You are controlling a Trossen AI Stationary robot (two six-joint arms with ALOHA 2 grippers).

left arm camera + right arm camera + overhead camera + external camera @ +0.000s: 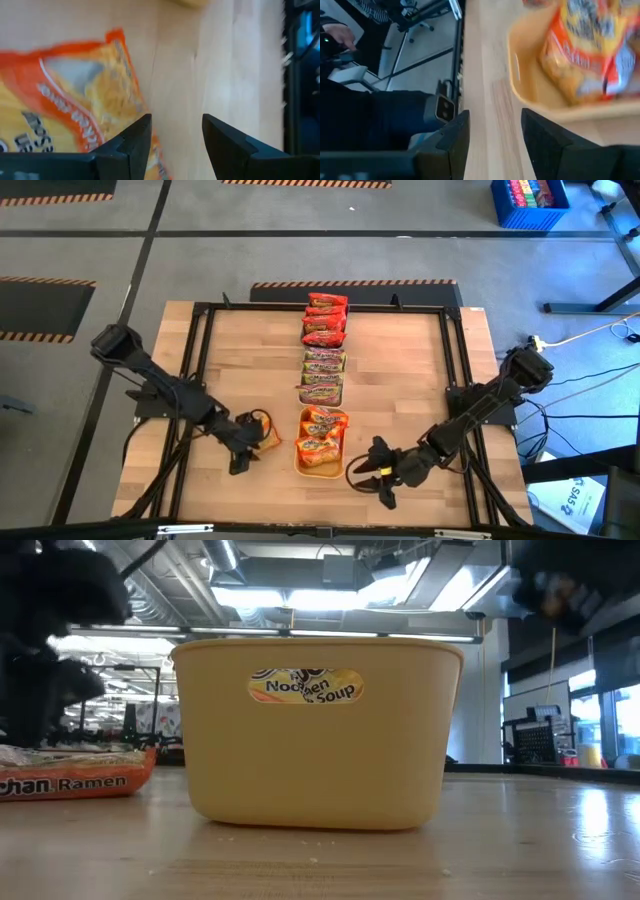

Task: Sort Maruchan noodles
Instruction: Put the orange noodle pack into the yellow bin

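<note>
I've got the left claw [243, 448] open and hovering at the last loose orange packet [264, 432], just beside the yellow tray [320, 465] where its kind belongs, while the right claw [372, 475] waits open, seemingly empty, beside it.

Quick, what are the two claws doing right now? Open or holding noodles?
Left claw: open, holding nothing, right beside an orange noodle packet.
Right claw: open, empty, next to the yellow tray.
</note>
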